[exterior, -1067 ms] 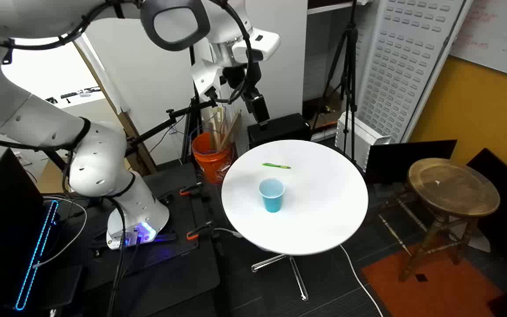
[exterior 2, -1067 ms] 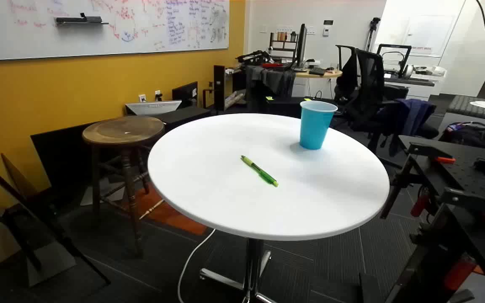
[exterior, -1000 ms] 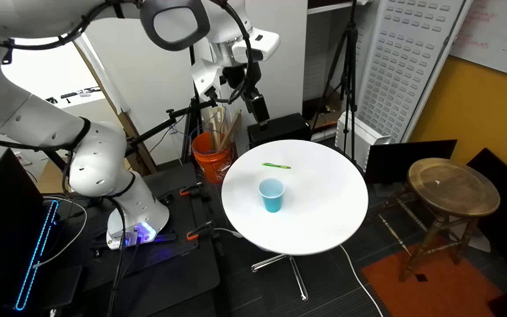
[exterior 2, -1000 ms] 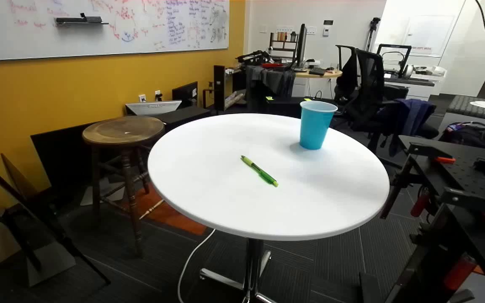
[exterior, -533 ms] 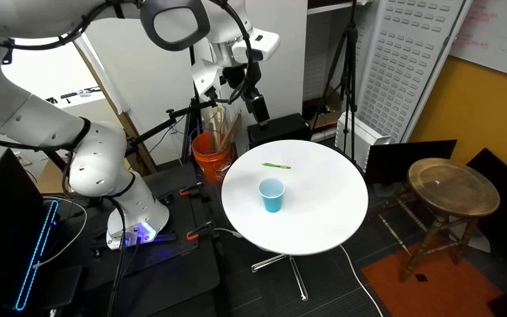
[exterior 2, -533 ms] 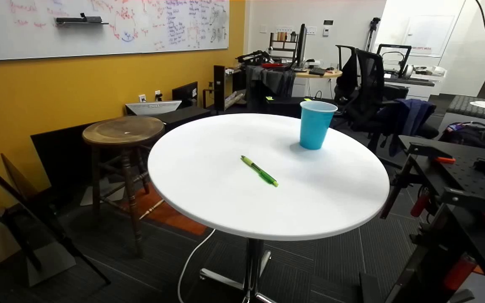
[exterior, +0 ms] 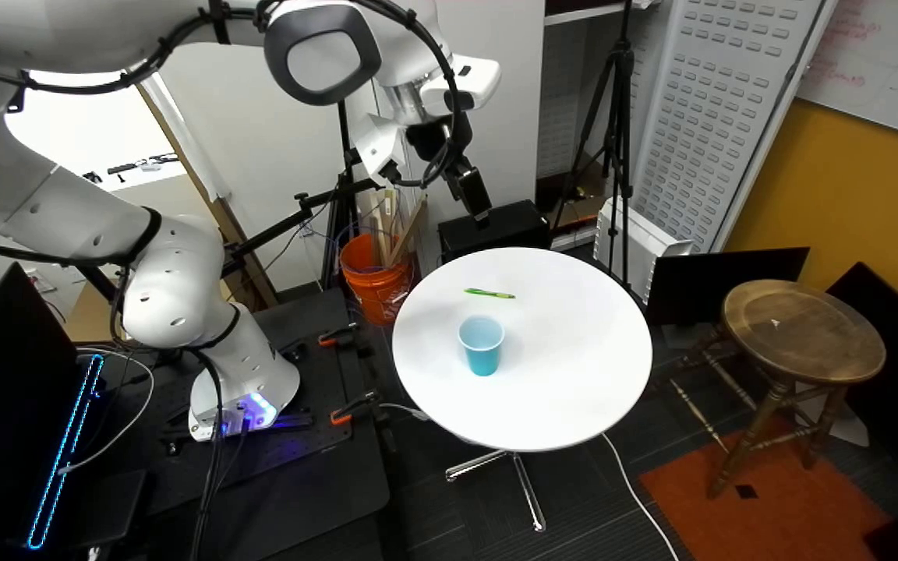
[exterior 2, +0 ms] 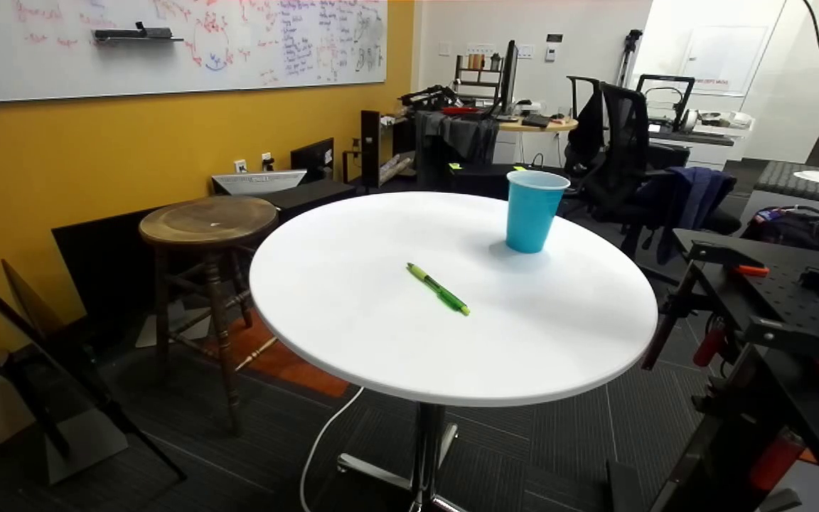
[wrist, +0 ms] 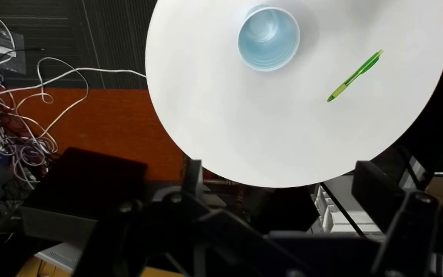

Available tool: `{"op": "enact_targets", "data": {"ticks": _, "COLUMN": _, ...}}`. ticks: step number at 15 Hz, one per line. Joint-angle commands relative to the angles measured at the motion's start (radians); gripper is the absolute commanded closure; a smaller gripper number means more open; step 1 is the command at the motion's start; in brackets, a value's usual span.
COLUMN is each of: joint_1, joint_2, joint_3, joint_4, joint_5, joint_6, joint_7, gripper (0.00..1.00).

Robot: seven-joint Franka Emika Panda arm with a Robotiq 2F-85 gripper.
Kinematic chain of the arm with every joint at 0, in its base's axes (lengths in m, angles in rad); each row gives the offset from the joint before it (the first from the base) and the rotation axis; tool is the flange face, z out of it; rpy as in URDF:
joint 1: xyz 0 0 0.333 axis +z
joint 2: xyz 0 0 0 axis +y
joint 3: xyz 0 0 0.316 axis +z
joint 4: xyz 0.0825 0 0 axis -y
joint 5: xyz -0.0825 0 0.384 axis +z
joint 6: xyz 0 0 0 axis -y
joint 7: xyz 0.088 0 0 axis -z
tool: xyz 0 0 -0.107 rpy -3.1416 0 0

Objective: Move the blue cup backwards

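Note:
The blue cup (exterior: 483,351) stands upright on the round white table (exterior: 566,374), near the edge facing the robot base. It also stands on the table in an exterior view (exterior 2: 532,217). In the wrist view the blue cup (wrist: 269,40) is seen from above, at the top of the picture, and looks empty. My gripper (wrist: 279,162) is open with nothing between its fingers, which stand wide apart. In an exterior view the gripper (exterior: 482,216) hangs well above the table's far edge, apart from the cup. The other exterior view does not show the gripper.
A green pen (exterior: 489,294) lies on the table near the cup. It shows in the wrist view (wrist: 354,76) to the right of the cup. A wooden stool (exterior: 804,331), an orange bucket (exterior: 375,280) and a black tripod (exterior: 619,132) stand around the table.
In an exterior view the arm and gripper have moved slightly down and to the right. The cup and the pen have not moved.

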Motion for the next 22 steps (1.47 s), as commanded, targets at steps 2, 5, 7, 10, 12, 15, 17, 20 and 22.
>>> {"op": "enact_targets", "data": {"ticks": 2, "joint_1": 0.009, "joint_2": 0.078, "joint_3": 0.014, "joint_4": -0.033, "joint_5": 0.003, "joint_6": 0.118, "joint_7": -0.020, "gripper": 0.00}}
{"op": "enact_targets", "data": {"ticks": 5, "joint_1": 0.016, "joint_2": 0.145, "joint_3": 0.021, "joint_4": -0.044, "joint_5": -0.004, "joint_6": 0.180, "joint_7": -0.030, "gripper": 0.00}}
{"op": "enact_targets", "data": {"ticks": 7, "joint_1": 0.018, "joint_2": 0.196, "joint_3": 0.027, "joint_4": -0.043, "joint_5": -0.009, "joint_6": 0.225, "joint_7": -0.037, "gripper": 0.00}}
{"op": "enact_targets", "data": {"ticks": 10, "joint_1": 0.019, "joint_2": 0.262, "joint_3": 0.043, "joint_4": -0.033, "joint_5": 0.003, "joint_6": 0.236, "joint_7": -0.029, "gripper": 0.00}}
{"op": "enact_targets", "data": {"ticks": 12, "joint_1": 0.025, "joint_2": 0.298, "joint_3": 0.049, "joint_4": -0.026, "joint_5": 0.019, "joint_6": 0.204, "joint_7": -0.048, "gripper": 0.00}}
{"op": "enact_targets", "data": {"ticks": 15, "joint_1": 0.023, "joint_2": 0.338, "joint_3": 0.067, "joint_4": -0.031, "joint_5": -0.004, "joint_6": 0.213, "joint_7": -0.035, "gripper": 0.00}}
{"op": "enact_targets", "data": {"ticks": 17, "joint_1": 0.016, "joint_2": 0.321, "joint_3": 0.071, "joint_4": -0.050, "joint_5": 0.000, "joint_6": 0.219, "joint_7": -0.020, "gripper": 0.00}}
{"op": "enact_targets", "data": {"ticks": 20, "joint_1": 0.016, "joint_2": 0.337, "joint_3": 0.076, "joint_4": -0.050, "joint_5": -0.002, "joint_6": 0.219, "joint_7": -0.020, "gripper": 0.00}}
{"op": "enact_targets", "data": {"ticks": 22, "joint_1": 0.016, "joint_2": 0.337, "joint_3": 0.076, "joint_4": -0.049, "joint_5": -0.002, "joint_6": 0.219, "joint_7": -0.020, "gripper": 0.00}}
